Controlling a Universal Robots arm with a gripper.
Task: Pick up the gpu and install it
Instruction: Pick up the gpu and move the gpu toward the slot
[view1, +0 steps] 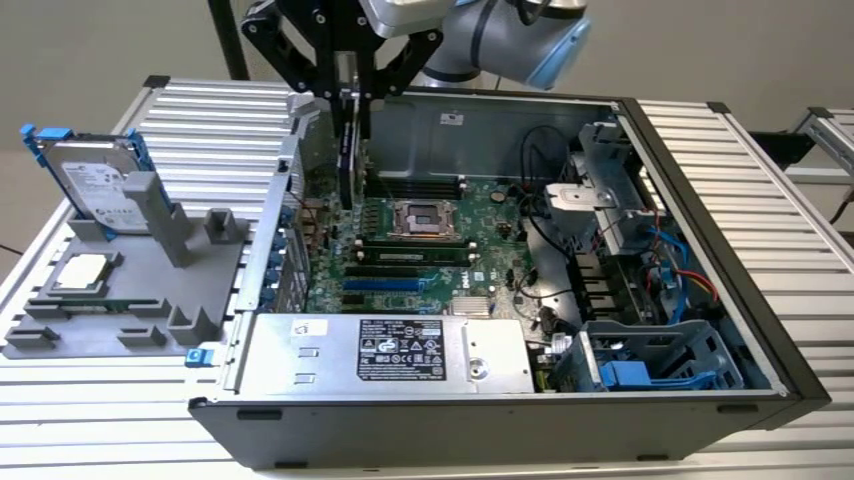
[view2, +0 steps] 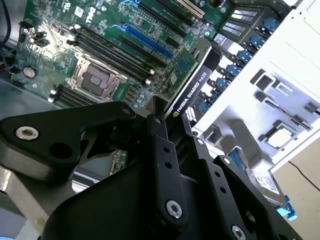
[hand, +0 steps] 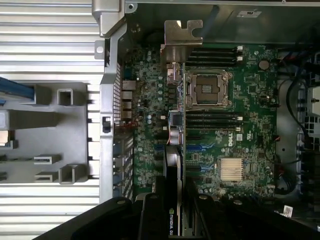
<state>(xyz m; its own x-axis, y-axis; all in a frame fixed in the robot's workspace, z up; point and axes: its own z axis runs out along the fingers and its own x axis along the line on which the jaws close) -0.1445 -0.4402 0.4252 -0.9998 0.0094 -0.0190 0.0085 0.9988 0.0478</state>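
Observation:
My gripper (view1: 350, 92) is shut on the gpu (view1: 350, 150), which hangs edge-on and upright over the open computer case (view1: 694, 240), near its rear wall on the exterior view's left. Its lower edge is still well above the green motherboard (view1: 427, 255). In the second wrist view the black fingers (view2: 161, 145) clamp the gpu (view2: 194, 85), green board on one face and black shroud on the other. In the first wrist view the gpu (hand: 173, 165) runs across the motherboard (hand: 235, 130), with its silver bracket (hand: 182, 32) at the far end. The blue slots (view1: 387, 285) lie nearer the power supply.
A grey fixture (view1: 120, 310) on the exterior view's left holds a hard drive (view1: 96, 185) with a blue frame and a square CPU chip (view1: 83, 270). Inside the case are the empty CPU socket (view1: 424, 218), the power supply (view1: 387, 350), cables (view1: 667, 270) and a drive cage (view1: 667, 360).

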